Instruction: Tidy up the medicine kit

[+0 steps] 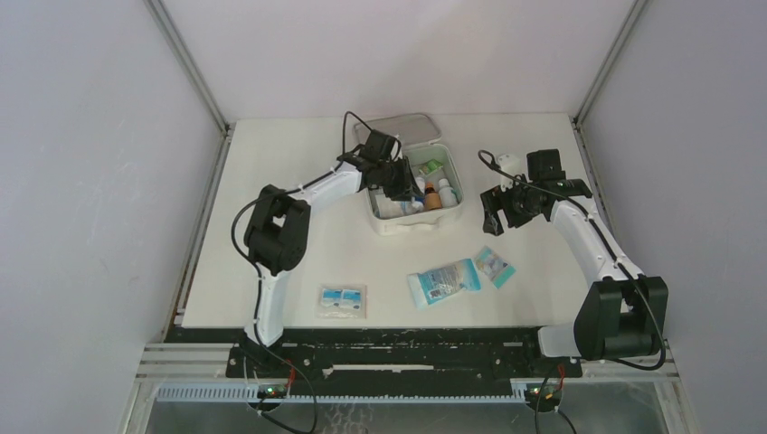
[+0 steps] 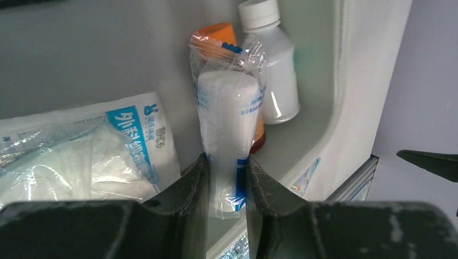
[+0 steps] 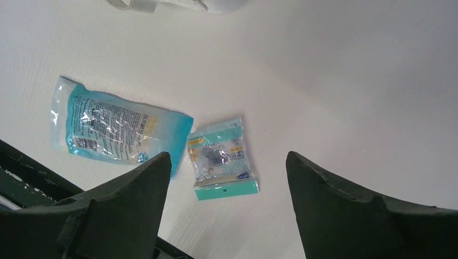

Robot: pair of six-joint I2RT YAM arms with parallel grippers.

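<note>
The white medicine kit [image 1: 449, 220] lies open at the table's middle back, its lid [image 1: 398, 127] tipped back behind it. My left gripper [image 1: 404, 185] reaches inside it, shut on a wrapped white bandage roll [image 2: 227, 118] in clear plastic. Behind the roll stand an orange-capped bottle [image 2: 219, 31] and a white bottle [image 2: 275, 70]; a gauze packet [image 2: 86, 156] lies at the left. My right gripper [image 1: 496, 214] is open and empty, hovering above the table right of the kit, over a small teal packet [image 3: 221, 159] and a larger blue packet [image 3: 116, 127].
On the table in front of the kit lie the blue packet [image 1: 443, 281], the small teal packet [image 1: 494, 266] and a clear packet with two blue squares [image 1: 342, 300]. White walls close in the left, back and right sides.
</note>
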